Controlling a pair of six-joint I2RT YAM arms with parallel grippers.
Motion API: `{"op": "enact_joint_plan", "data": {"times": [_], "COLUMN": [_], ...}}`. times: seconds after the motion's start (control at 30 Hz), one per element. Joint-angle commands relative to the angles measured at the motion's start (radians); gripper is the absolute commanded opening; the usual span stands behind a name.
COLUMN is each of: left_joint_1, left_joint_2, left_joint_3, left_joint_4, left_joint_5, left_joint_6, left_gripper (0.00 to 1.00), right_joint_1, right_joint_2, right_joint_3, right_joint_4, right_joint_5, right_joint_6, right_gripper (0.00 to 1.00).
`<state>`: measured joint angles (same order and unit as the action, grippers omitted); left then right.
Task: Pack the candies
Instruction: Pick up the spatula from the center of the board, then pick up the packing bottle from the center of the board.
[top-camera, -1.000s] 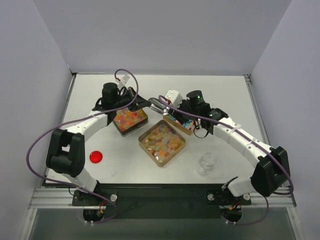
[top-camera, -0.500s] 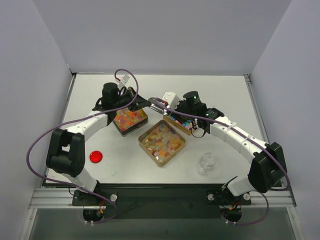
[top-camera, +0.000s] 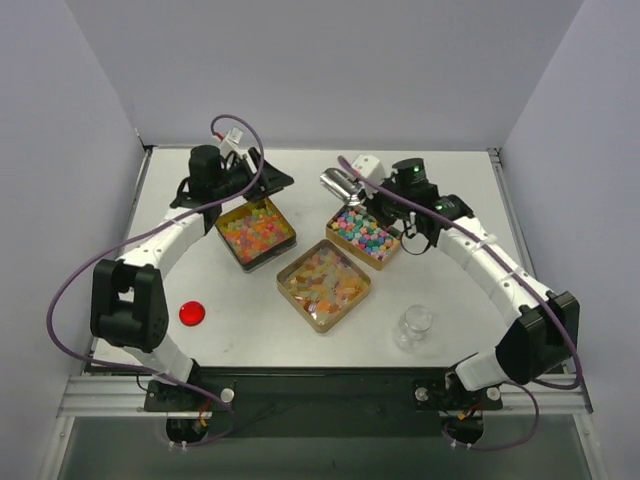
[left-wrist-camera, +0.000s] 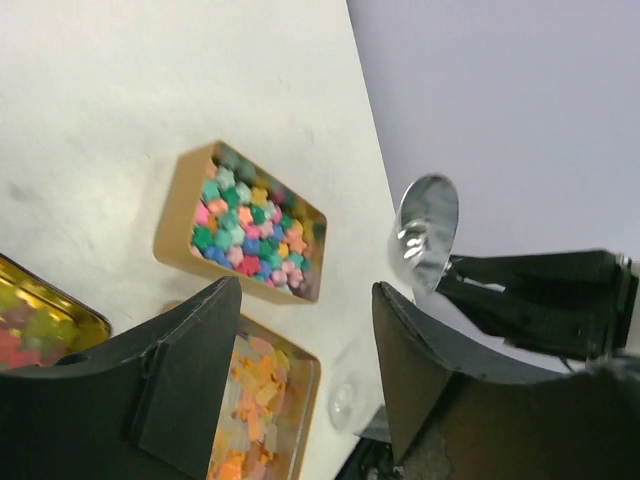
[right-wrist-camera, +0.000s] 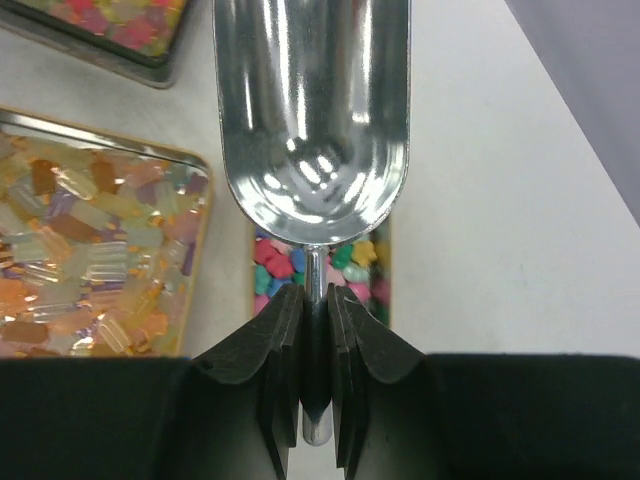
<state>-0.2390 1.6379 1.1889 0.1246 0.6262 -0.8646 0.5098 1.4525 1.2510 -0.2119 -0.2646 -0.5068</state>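
Observation:
The candies fill three open tins: mixed gummies in the left tin (top-camera: 256, 231), orange and pale pieces in the middle tin (top-camera: 323, 284), pastel pink, blue and green ones in the right tin (top-camera: 363, 237). My right gripper (top-camera: 366, 193) (right-wrist-camera: 316, 318) is shut on the thin handle of a shiny metal scoop (top-camera: 337, 183) (right-wrist-camera: 312, 120). The scoop is empty and hangs above the far end of the right tin (right-wrist-camera: 322, 265). My left gripper (top-camera: 266, 180) (left-wrist-camera: 305, 365) is open and holds nothing, raised over the table behind the left tin. The scoop (left-wrist-camera: 428, 228) shows beyond it.
A red round lid (top-camera: 192, 313) lies at the near left. A small clear glass jar (top-camera: 415, 325) stands at the near right. The left arm's cable loops above the far left of the table.
My left gripper has opened and drawn back toward the far left. My right gripper has closed on the scoop's handle and carried it back and right, uncovering the right tin.

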Motion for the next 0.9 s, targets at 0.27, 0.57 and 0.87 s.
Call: {"op": "enact_joint_plan", "data": {"times": [0.27,0.57,0.87], "left_joint_1": [-0.187,-0.663,-0.919], "left_joint_2": [-0.219,-0.107,0.118], "left_joint_3": [0.078,0.261,0.488], "left_joint_4": [-0.282,-0.632,-0.743], "left_joint_5": [0.128,-0.445,-0.557], "left_joint_6": [0.655,0.676,0.676], "left_gripper": [0.68,0.66,0.61], "right_joint_1": [-0.456,-0.547,-0.623], "right_joint_2": [-0.155,-0.204,-0.317], "right_joint_3": [0.047,-0.022,-0.137], "right_joint_4": [-0.274,-0.273,-0.251], "right_joint_5": [0.057,0.261,0.280], "right_joint_6": [0.181,0.329,0.375], "right_gripper": [0.00,0.00,0.00]}}
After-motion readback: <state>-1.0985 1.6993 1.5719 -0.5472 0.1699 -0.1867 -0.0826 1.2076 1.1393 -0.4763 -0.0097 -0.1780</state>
